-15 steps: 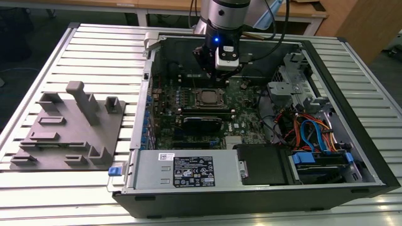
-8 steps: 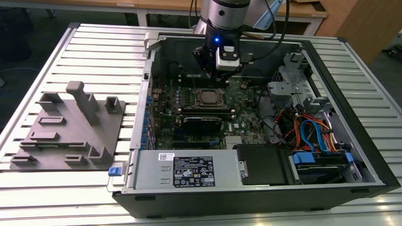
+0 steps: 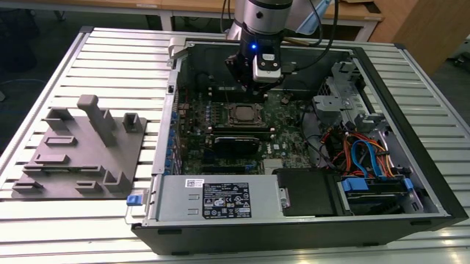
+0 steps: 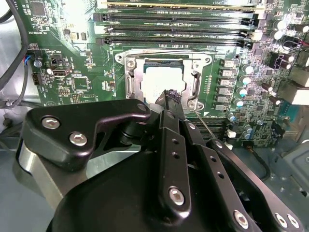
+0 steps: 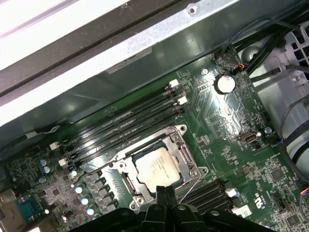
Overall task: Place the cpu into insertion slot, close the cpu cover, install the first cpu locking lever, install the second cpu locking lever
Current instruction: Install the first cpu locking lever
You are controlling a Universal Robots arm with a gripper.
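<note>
**Item: socket station, cover down, pincer at the lever corner**

- Small flat square silver-grey cpu point(image 5: 157, 168): seated in the square silver-rimmed insertion slot point(image 5: 181, 129) on the green circuit board point(image 5: 231, 125), inside the open black computer case point(image 3: 433, 181) on the slatted metal tabletop point(image 3: 110, 49).
- Thin silver windowed cpu cover point(image 5: 186, 157): lying flat around the chip, which shows through its window.
- Black two-fingered pincer point(image 5: 163, 190): fingers together, with nothing visible between them. Its tip is low over the socket's edge, close to one corner of the frame. In the exterior view it hangs over the socket from the far side of the case.
- Thin bare-wire locking lever point(image 4: 207, 128): just beside the pincer tip. Its long axis slants away from that corner past the fingers, so it reads as not yet hooked down.
- Second thin wire lever point(image 5: 91, 170): on the opposite side of the socket, well apart from the pincer. Whether it is latched cannot be told.
</note>
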